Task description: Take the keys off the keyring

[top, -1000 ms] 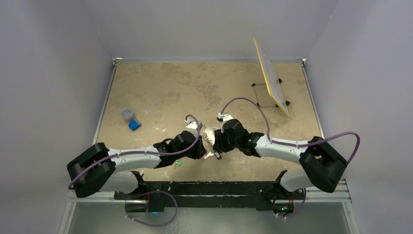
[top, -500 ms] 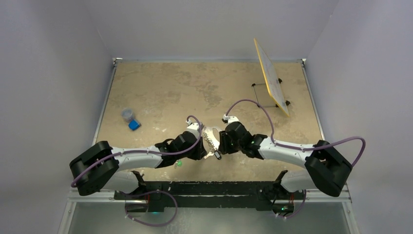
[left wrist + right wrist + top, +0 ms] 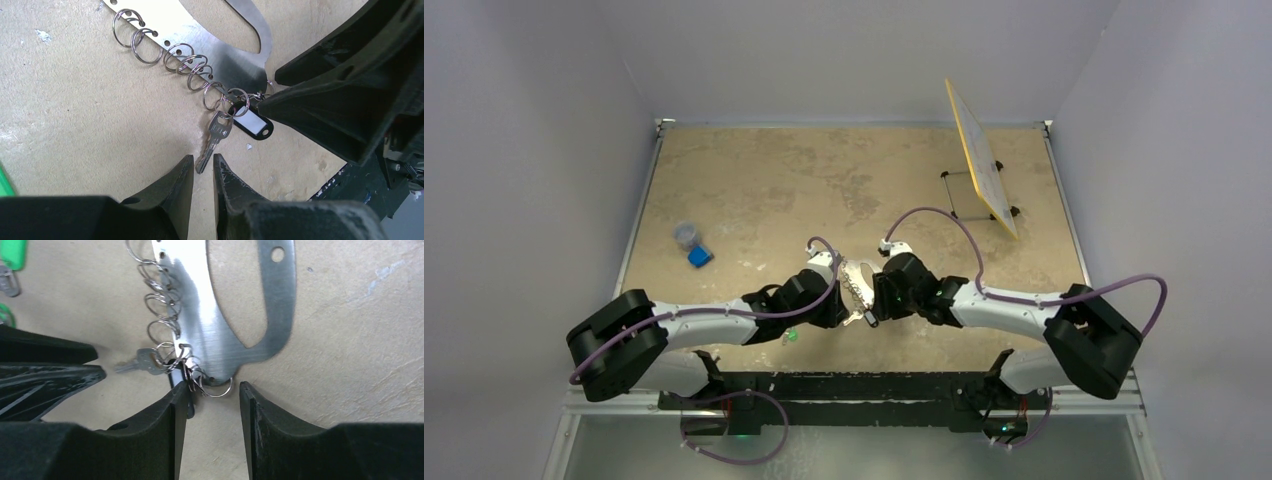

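Keyring end bracketed by both grippers, right arm slightly shifted.
The left gripper is narrowed to a slit, with the tip of a silver key lying in its mouth; whether it is pinched cannot be told. Just beyond the key, the keyring lies flat. The right gripper is held apart astride the keyring's end and has been drawn slightly back since a second ago.

The tan table carries the keyring, a blue block, a yellow board.

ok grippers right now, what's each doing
left gripper: nearly closed, tip of a key between its jaws, grip unclear
right gripper: open around the keyring end
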